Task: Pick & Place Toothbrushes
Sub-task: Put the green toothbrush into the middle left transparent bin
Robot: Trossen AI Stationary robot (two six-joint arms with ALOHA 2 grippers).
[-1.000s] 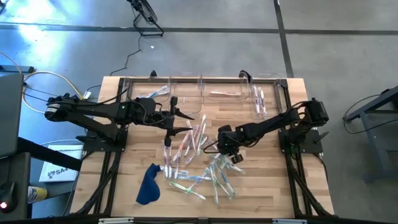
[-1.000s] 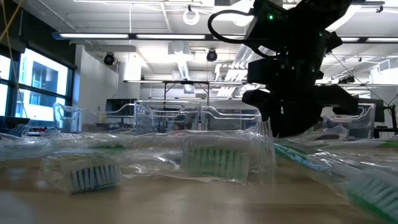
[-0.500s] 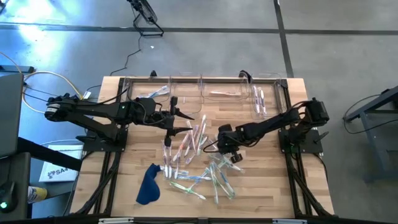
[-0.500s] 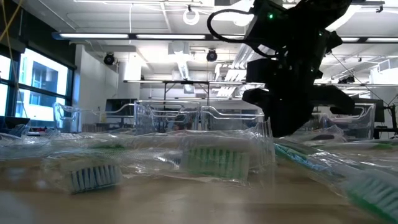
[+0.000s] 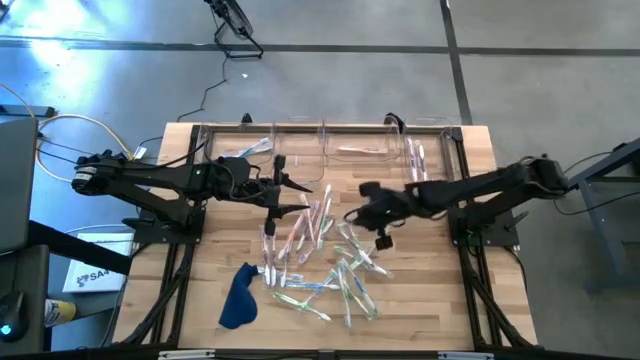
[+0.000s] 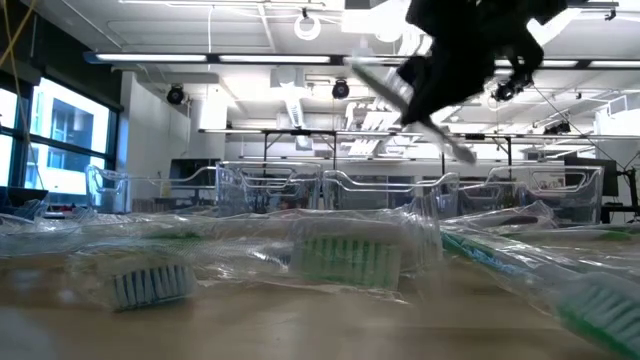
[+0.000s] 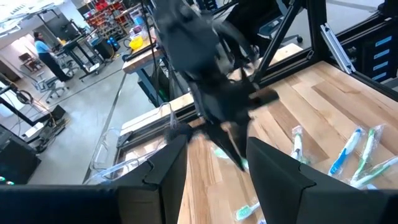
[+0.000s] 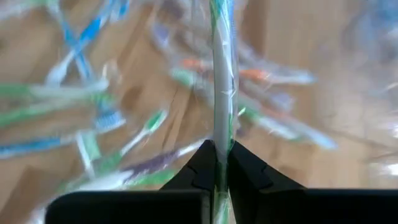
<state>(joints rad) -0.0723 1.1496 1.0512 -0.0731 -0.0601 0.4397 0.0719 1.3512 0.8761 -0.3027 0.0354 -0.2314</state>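
Above pile, my right gripper (image 8: pixel 217 163) clenched on one green toothbrush (image 8: pixel 221 93), pinched near middle. Glossy wrapper may slip en route to bins (image 5: pixel 350 140).
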